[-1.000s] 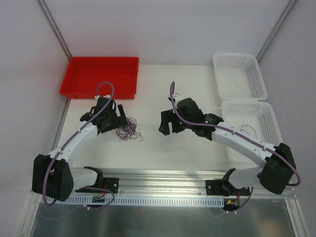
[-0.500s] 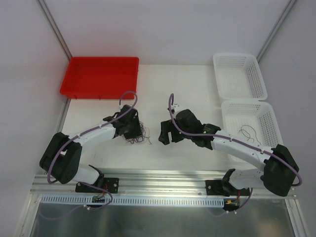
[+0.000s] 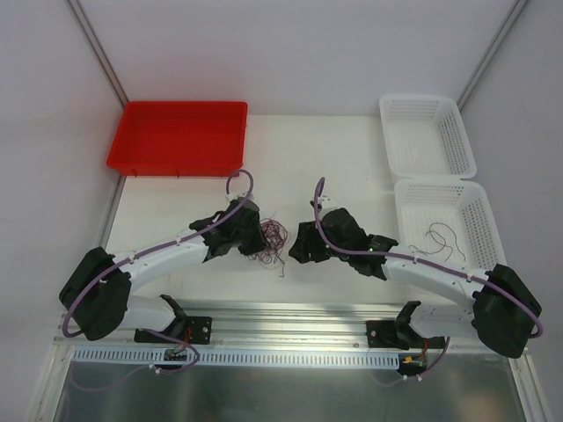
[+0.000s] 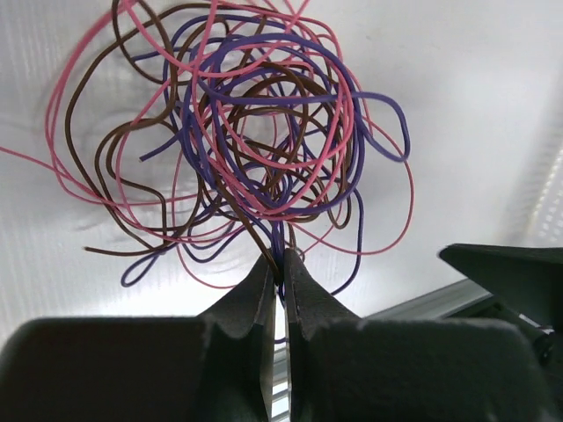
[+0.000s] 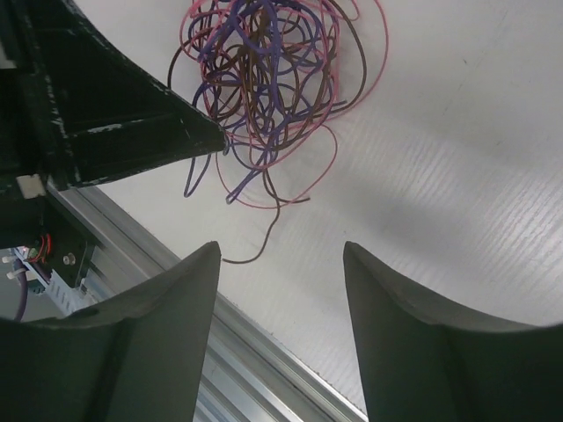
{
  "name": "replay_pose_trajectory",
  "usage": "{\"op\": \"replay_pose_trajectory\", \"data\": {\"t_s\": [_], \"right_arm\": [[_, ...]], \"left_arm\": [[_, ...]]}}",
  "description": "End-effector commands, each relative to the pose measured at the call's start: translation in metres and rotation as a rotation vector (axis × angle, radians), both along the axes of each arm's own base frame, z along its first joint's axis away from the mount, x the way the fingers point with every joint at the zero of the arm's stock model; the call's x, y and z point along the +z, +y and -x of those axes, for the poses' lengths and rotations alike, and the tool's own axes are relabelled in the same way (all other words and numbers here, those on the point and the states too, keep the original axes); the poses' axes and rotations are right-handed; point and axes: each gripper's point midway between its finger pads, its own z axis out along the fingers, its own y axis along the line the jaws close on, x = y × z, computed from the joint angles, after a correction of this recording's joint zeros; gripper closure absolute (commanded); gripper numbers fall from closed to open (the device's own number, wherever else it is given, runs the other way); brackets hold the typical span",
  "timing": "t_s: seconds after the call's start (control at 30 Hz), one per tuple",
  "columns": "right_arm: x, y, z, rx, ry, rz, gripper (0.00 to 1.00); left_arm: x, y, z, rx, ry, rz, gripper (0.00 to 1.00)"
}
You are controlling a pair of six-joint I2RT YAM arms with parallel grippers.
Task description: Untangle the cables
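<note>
The cables [image 3: 271, 240] are a small tangle of thin pink, purple and dark brown wires, hanging between the two arms near the table's middle. In the left wrist view the cables [image 4: 255, 132] fan out above my left gripper [image 4: 281, 260], which is shut on a few purple and brown strands at the tangle's lower end. My right gripper [image 5: 280, 248] stands open just below the cables [image 5: 268, 83], nothing between its fingers; one brown end curls down near its left fingertip [image 5: 209, 251]. In the top view the right gripper [image 3: 303, 246] sits just right of the tangle, the left gripper [image 3: 257, 239] at its left.
A red tray [image 3: 179, 138] stands at the back left. Two white baskets are on the right; the nearer basket [image 3: 479, 204] holds a dark loose wire [image 3: 442, 237], the farther basket [image 3: 427, 132] shows nothing inside. A metal rail [image 3: 290, 312] runs along the near table edge.
My left gripper has shut on the tangle and carried it right toward the table's middle. The right gripper has come down closer to it and narrowed its jaws somewhat.
</note>
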Motion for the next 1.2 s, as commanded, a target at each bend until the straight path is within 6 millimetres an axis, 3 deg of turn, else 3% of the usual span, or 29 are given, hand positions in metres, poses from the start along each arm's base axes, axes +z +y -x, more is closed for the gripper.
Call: {"op": "replay_pose_trajectory", "data": {"t_s": [0.0, 0.23, 0.43, 0.6, 0.77, 0.97, 1.17], "right_arm": [[0.024, 0.014, -0.007, -0.05, -0.033, -0.127, 0.41], [0.027, 0.017, -0.012, -0.093, -0.038, -0.16, 0.53], [0.041, 0.018, -0.018, -0.078, -0.095, -0.113, 0.53], [0.036, 0.02, -0.031, -0.133, -0.084, -0.082, 0.53], [0.048, 0.035, -0.042, -0.148, -0.075, -0.099, 0.53], [0.029, 0.032, -0.055, -0.2, -0.025, -0.059, 0.55], [0.005, 0.043, -0.06, -0.18, 0.037, -0.02, 0.59]], "left_arm": [[0.016, -0.008, -0.001, 0.041, -0.032, 0.072, 1.0], [0.016, -0.008, 0.003, 0.028, -0.037, 0.076, 1.0], [0.009, -0.014, 0.014, -0.054, -0.047, 0.051, 1.0], [0.007, -0.018, 0.022, -0.097, -0.058, 0.047, 1.0], [0.003, -0.024, 0.031, -0.133, -0.045, 0.057, 1.0], [0.0, -0.027, 0.034, -0.148, -0.047, 0.062, 1.0], [-0.002, -0.03, 0.036, -0.161, -0.049, 0.066, 1.0]]}}
